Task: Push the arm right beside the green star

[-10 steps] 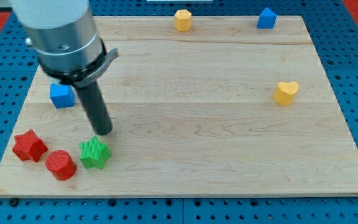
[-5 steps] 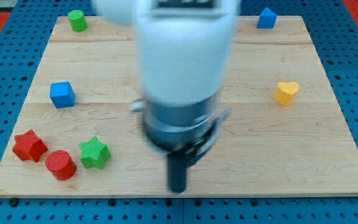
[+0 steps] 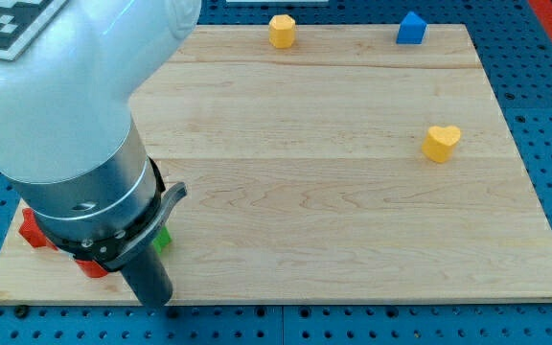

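Observation:
My arm fills the view's left and hides most of the blocks there. Only a sliver of the green star (image 3: 164, 239) shows beside the rod, at the bottom left of the wooden board (image 3: 353, 192). My tip (image 3: 153, 301) is at the board's bottom edge, just below the green star. Small parts of the red star (image 3: 29, 229) and the red cylinder (image 3: 92, 269) peek out from under the arm, left of the tip.
A yellow hexagonal block (image 3: 282, 30) and a blue block (image 3: 410, 28) sit at the board's top edge. A yellow heart (image 3: 441, 143) lies at the right. The blue cube and the green cylinder at the left are hidden by the arm.
My tip swung from above the green star to the bottom middle, then back left to just below the star. The blocks have not visibly moved.

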{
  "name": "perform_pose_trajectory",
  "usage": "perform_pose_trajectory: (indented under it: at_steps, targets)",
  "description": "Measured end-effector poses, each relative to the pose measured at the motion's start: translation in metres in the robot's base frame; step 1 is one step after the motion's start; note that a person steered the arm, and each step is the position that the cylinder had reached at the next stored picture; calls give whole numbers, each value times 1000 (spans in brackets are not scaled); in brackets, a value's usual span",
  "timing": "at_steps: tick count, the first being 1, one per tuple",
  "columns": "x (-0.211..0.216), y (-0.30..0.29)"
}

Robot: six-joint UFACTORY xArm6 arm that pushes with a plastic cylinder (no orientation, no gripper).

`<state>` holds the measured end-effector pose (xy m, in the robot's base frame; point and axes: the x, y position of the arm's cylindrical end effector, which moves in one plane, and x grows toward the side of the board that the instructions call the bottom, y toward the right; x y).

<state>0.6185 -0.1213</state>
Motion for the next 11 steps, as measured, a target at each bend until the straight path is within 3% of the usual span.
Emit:
perform_pose_trajectory:
  at_steps: [2,4,8,11]
  targets:
    - [-8,13]
    - [-28,-24]
    - [-26,-27]
    - [-26,15]
